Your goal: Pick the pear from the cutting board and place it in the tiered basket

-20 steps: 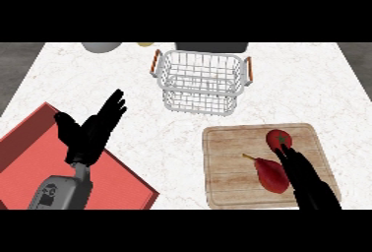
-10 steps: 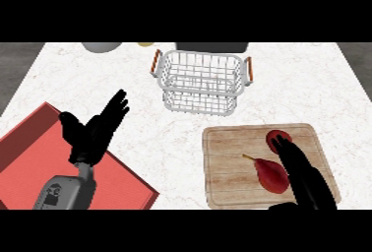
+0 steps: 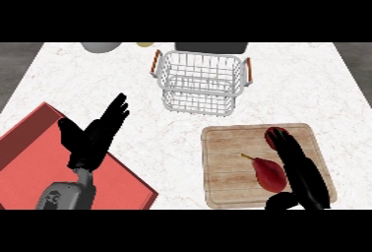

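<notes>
Plainly, the pear (image 3: 270, 174) lies on its side on the board (image 3: 227, 172), stem toward the left, just beside the right hand (image 3: 299, 170), whose straight fingers lie along its right flank without curling round it. It looks smooth, rounded and likely to roll, so the wide belly seems the place to grasp, not the thin stem. The basket (image 3: 201, 82) stands beyond the board with bare counter between. The left hand (image 3: 93, 135) rests open over the red tray (image 3: 36, 162).

dark red pear (image 3: 270, 174) | pale wood-grain cutting board (image 3: 227, 167) | white wire tiered basket (image 3: 201, 83), orange handles | white marbled worktop (image 3: 305, 83) | red tray (image 3: 36, 157)
</notes>
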You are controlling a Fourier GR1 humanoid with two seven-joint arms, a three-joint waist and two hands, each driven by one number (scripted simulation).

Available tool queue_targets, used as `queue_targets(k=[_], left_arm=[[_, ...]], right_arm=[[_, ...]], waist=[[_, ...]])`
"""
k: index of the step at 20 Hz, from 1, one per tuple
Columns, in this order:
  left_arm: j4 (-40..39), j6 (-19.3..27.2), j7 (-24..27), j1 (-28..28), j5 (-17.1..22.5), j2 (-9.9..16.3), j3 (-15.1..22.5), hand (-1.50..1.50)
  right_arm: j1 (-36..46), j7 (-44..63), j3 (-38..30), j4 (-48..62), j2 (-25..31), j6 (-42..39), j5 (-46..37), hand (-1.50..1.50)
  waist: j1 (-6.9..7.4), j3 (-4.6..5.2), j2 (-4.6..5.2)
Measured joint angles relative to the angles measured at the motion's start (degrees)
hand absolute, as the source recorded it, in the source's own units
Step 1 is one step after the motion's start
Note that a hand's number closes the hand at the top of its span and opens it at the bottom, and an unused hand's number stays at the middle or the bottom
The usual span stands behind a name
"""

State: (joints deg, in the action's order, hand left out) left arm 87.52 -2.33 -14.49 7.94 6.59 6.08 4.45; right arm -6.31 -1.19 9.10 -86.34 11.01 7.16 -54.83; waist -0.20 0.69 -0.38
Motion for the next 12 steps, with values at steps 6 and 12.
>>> queue_targets(k=[6, 12], left_arm=[[-2.52, -0.99, 0.34, 2.07, 0.38, 0.29, -1.76, 0.00], [-3.85, -1.00, 0.50, 3.10, 0.11, -0.15, -2.00, 0.00]], right_arm=[[1.27, -3.79, 0.14, 2.82, 0.10, -0.06, -0.03, 1.50], [1.90, -7.67, 1.97, 3.30, -0.60, 1.65, -1.55, 1.50]], waist=[[-0.13, 0.63, -0.41], [-0.22, 1.02, -0.66]])
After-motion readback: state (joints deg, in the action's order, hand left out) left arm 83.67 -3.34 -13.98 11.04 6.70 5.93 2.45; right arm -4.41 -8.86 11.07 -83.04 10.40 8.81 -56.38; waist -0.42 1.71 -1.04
